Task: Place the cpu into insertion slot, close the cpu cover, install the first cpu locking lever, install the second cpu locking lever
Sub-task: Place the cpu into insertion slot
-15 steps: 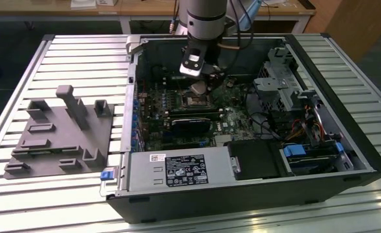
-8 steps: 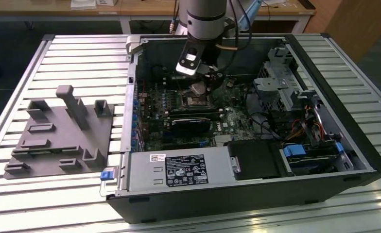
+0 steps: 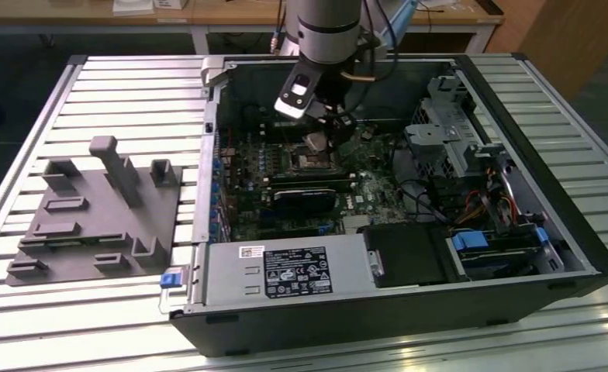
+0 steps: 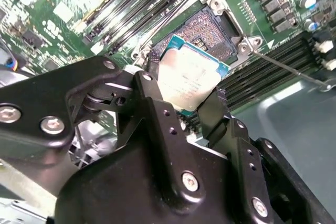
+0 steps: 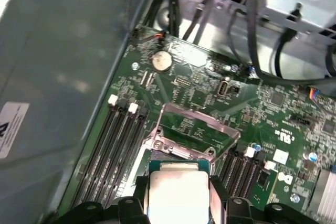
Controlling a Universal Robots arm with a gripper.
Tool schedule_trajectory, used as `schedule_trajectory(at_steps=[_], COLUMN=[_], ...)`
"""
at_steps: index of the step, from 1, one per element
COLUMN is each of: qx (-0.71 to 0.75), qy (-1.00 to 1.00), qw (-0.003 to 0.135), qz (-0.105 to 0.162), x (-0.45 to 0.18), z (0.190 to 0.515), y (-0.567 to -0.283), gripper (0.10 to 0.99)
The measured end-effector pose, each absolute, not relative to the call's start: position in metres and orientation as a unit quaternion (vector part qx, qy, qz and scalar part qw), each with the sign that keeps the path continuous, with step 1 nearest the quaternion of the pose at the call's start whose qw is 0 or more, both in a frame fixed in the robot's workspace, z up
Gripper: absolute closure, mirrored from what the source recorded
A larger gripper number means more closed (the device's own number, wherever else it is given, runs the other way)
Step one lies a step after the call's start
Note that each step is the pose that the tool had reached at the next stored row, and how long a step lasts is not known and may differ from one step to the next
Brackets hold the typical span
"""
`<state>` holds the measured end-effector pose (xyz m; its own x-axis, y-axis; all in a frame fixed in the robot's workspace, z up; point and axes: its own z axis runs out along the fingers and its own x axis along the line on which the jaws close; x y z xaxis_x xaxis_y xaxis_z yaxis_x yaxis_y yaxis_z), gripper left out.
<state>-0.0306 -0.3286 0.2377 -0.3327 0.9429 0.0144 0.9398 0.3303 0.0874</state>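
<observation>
The cpu [image 4: 191, 80], likely light, stiff and fragile, is pinched by opposite edges between the fingers [image 4: 155, 103]; in the exterior view the slot [image 3: 312, 160] lies at its six o'clock.

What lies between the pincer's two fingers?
The cpu lies there, clamped on two opposite edges by the pincer, close over the open insertion slot. Both wrist views show it.
</observation>
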Motion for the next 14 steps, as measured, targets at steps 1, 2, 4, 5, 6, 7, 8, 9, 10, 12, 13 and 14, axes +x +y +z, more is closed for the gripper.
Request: schedule_trajectory(at_steps=[1,2,4,5,6,7,8,9,10,12,13,14], qx=[0.583,0.589,0.600,0.606,0.611,0.617,0.623,0.628,0.633,0.644,0.649,0.655], qy=[0.811,0.807,0.799,0.794,0.790,0.785,0.781,0.777,0.773,0.764,0.759,0.754], qw=[0.020,0.020,0.020,0.021,0.021,0.021,0.022,0.022,0.022,0.023,0.023,0.023], qz=[0.040,0.040,0.039,0.039,0.039,0.039,0.039,0.039,0.038,0.038,0.038,0.038], x=[-0.0306,-0.0306,-0.0306,-0.0306,-0.0306,-0.0306,-0.0306,-0.0306,-0.0306,-0.0306,-0.0306,-0.0306], z=[0.2376,0.2376,0.2375,0.2374,0.2374,0.2373,0.2373,0.2373,0.2372,0.2371,0.2371,0.2370], y=[-0.3286,-0.3286,-0.3286,-0.3286,-0.3286,-0.3286,-0.3286,-0.3286,-0.3286,-0.3286,-0.3286,-0.3286], gripper=[0.545,0.545,0.545,0.545,0.545,0.545,0.545,0.545,0.545,0.545,0.545,0.545])
